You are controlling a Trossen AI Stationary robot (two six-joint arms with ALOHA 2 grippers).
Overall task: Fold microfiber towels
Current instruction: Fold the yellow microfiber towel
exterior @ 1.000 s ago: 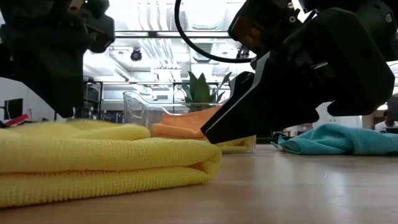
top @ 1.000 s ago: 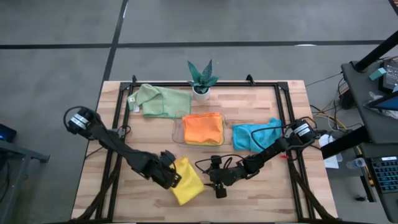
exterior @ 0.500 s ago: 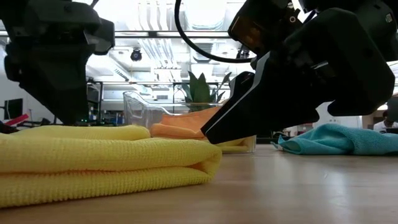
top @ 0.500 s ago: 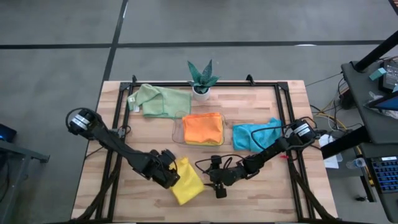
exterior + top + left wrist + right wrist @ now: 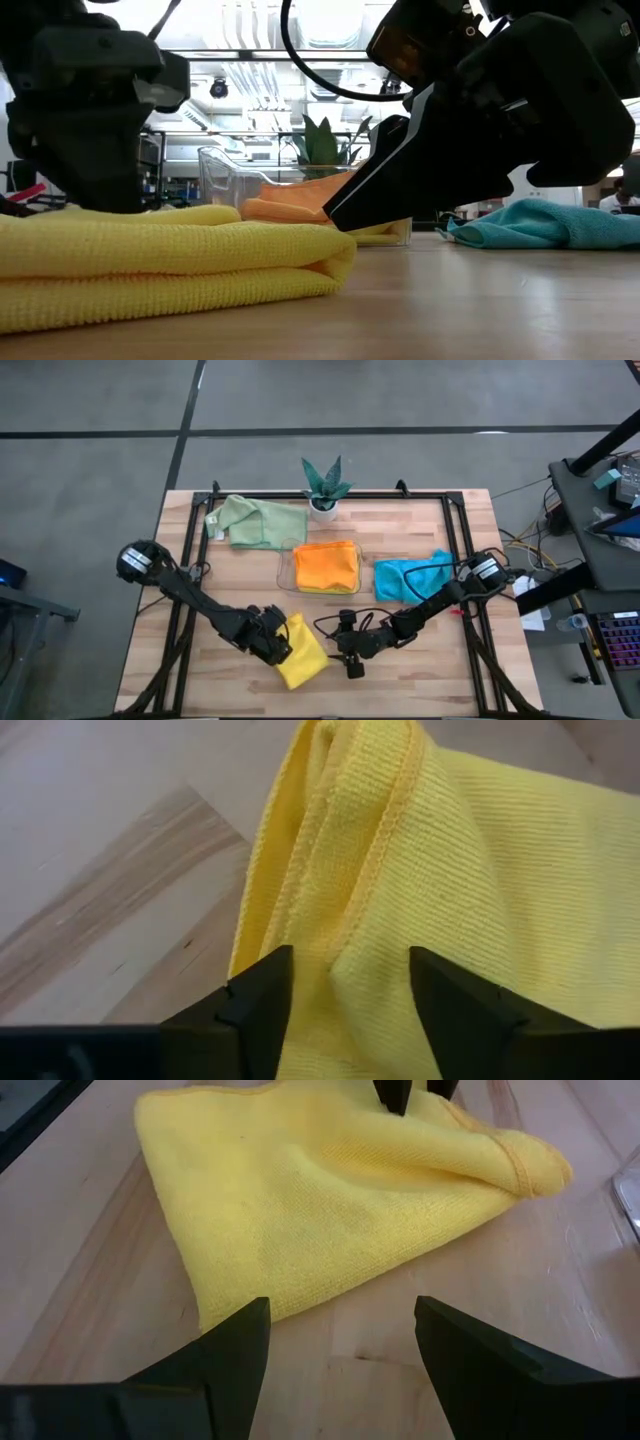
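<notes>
Two arms, both stretched low over the tabletop (image 5: 420, 670) toward its 6 o'clock edge. Left gripper (image 5: 277, 643): reaches in from 9 o'clock, jaws apart, straddling the folded edge of the yellow towel (image 5: 302, 653) without clamping it. Right gripper (image 5: 349, 656): reaches in from 3 o'clock, jaws apart and empty, just beside the towel's 3 o'clock side. Yellow towel: lies folded flat between the two grippers. Orange towel (image 5: 326, 566): in tray (image 5: 285, 568) at centre.
</notes>
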